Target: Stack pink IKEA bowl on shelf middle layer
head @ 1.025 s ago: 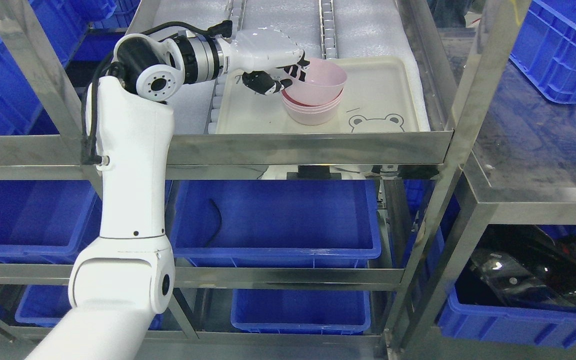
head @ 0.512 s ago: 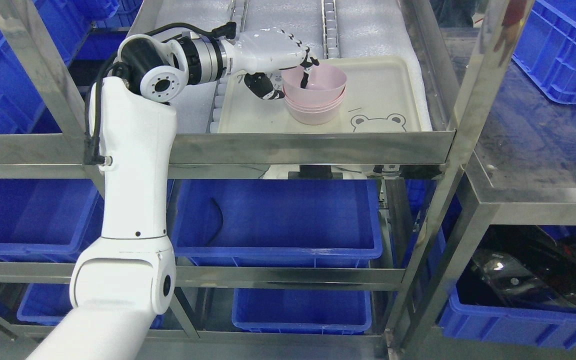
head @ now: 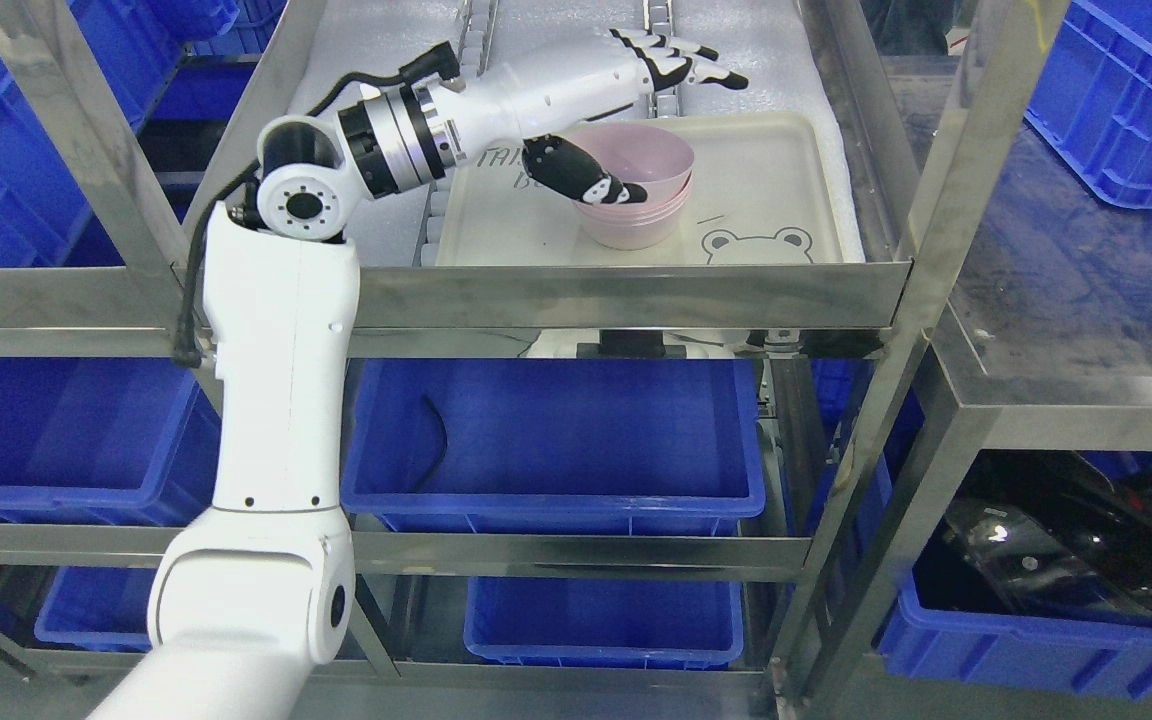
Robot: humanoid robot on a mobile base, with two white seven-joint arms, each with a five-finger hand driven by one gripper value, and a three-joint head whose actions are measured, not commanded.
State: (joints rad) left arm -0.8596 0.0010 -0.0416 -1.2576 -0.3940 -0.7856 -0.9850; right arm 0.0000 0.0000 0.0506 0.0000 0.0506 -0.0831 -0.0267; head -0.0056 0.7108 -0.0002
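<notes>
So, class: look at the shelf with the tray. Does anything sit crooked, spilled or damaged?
Nothing stands out. The pink bowls sit nested in one even stack on the cream tray, rims level, nothing spilled. The left hand hovers above them, fingers spread, holding nothing.

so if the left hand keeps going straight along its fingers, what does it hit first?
Nothing close: the open left hand points right, above the stacked pink plastic bowls. Further along stands the steel shelf upright, though depth is unclear.
</notes>
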